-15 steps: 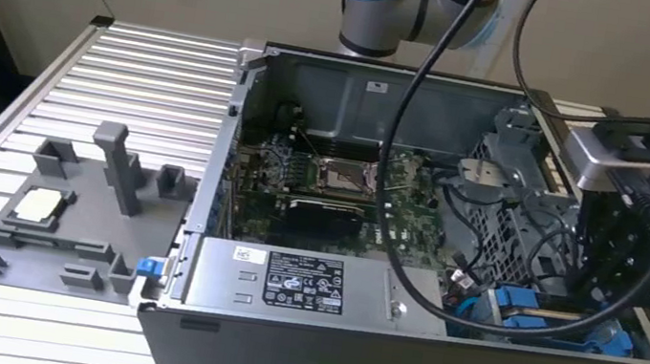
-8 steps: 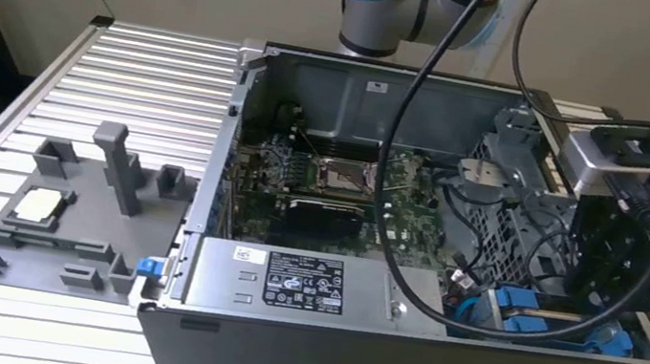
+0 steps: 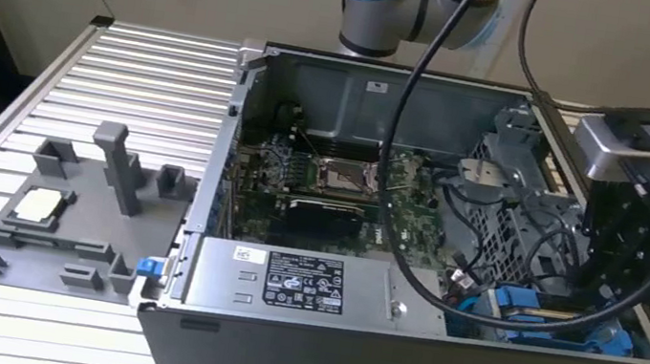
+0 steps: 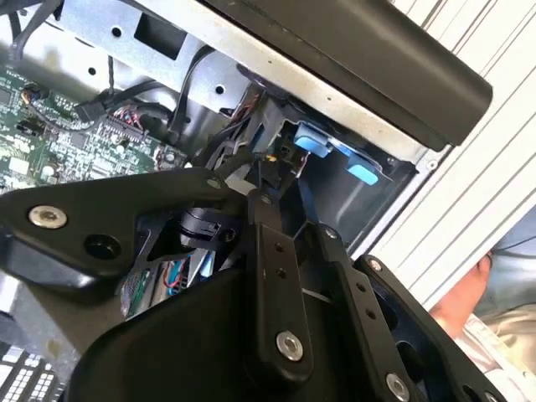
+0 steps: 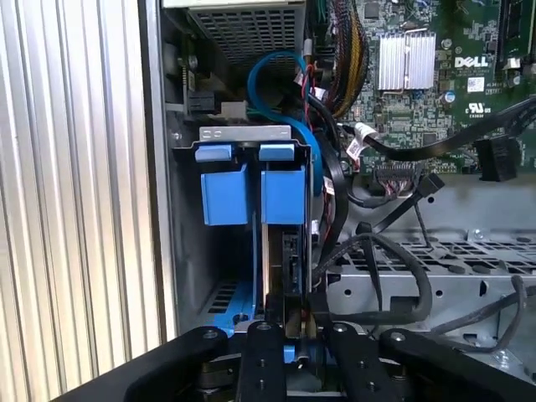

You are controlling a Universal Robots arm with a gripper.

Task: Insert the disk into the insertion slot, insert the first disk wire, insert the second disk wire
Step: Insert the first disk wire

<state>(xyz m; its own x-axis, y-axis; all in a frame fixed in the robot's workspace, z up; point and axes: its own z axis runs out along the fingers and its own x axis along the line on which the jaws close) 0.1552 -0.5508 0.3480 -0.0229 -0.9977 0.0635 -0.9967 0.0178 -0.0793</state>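
In the first wrist view two blue carrier fronts [image 5: 283,194] stand side by side in the grey drive cage [image 5: 243,134]. This bay is the insertion slot, and the disk sits in it as a thin edge [image 5: 270,255] below the blue front on the motherboard's side. My gripper [image 5: 291,314] is right at that edge, partly open at a small black wire connector [image 5: 290,264]. In the second wrist view the gripper [image 4: 270,180] is at the same connector [image 4: 275,157] just short of the blue tabs [image 4: 311,141]. In the exterior view the gripper [image 3: 602,291] reaches down into the case's near corner on that view's right.
A grey labelled power-supply box [image 3: 297,284] fills the case's front. The motherboard [image 3: 338,184] lies behind it, and loose black and blue cables [image 5: 335,167] crowd the bay. A grey fixture plate [image 3: 61,220] sits on the slatted table [image 3: 122,74]. A person's hand [image 4: 465,297] is nearby.
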